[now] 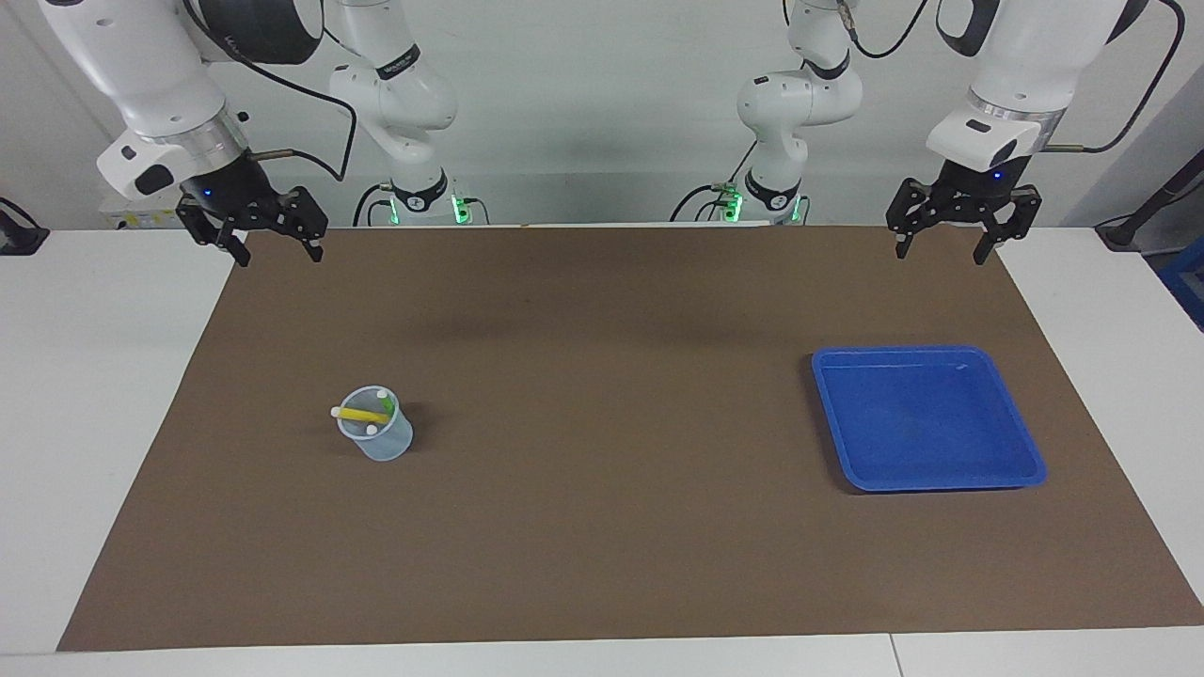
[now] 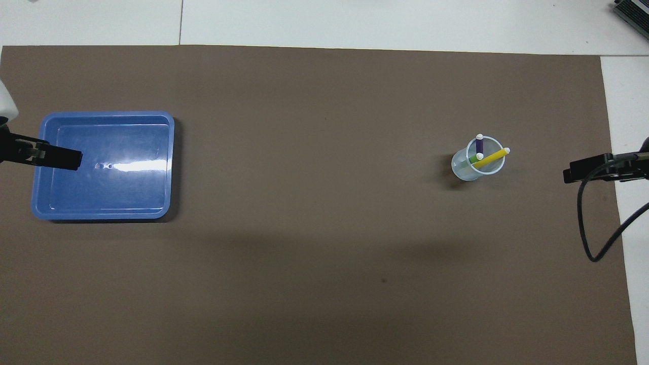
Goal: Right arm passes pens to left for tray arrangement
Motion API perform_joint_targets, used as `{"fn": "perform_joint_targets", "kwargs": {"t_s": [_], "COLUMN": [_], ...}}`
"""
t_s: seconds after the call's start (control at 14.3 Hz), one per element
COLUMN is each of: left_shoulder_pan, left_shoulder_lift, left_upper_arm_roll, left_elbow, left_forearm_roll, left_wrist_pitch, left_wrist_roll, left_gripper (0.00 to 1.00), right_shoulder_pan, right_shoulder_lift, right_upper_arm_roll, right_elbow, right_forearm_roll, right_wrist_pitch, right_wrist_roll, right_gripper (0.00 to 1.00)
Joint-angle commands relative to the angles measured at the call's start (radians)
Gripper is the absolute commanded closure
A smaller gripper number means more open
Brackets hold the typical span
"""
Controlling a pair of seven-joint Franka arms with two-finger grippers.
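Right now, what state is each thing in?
Pens: three, leaning in the cup.
Cup: upright, toward the right arm's end.
Tray: empty, flat on the mat.
Right gripper: open, raised, waiting.
Left gripper: open, raised, waiting.

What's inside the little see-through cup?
The cup holds three pens: a yellow pen leaning across the rim, a purple pen and a green pen. Their lower ends are hidden inside the cup.
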Motion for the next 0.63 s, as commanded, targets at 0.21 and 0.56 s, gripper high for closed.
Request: {"fn": "perform_joint_targets", "kwargs": {"t_s": [0.21,0.56], "left_shoulder_pan": [0.001,0.001], "left_shoulder_lift": [-0.017,-0.017], "left_upper_arm_roll": [-0.002,-0.002], "left_elbow": [-0.009,-0.009], "left_forearm_roll": [0.009,0.009], "left_wrist_pitch": [-0.012,-0.012], "left_wrist_roll": [-0.012,-0.012], "left_gripper": [0.00,0.00], "right_shoulder_pan": [0.002,0.016], "right_shoulder_lift": [-0.077,-0.113], "right_upper_arm_roll": [0.007,0.012], "right_elbow": [-0.127,-0.224], "right_forearm_roll": [0.017,0.020], "right_wrist_pitch": [0.054,0.153], "right_wrist_roll": [0.015,0.018], "right_gripper": [0.00,0.00]}}
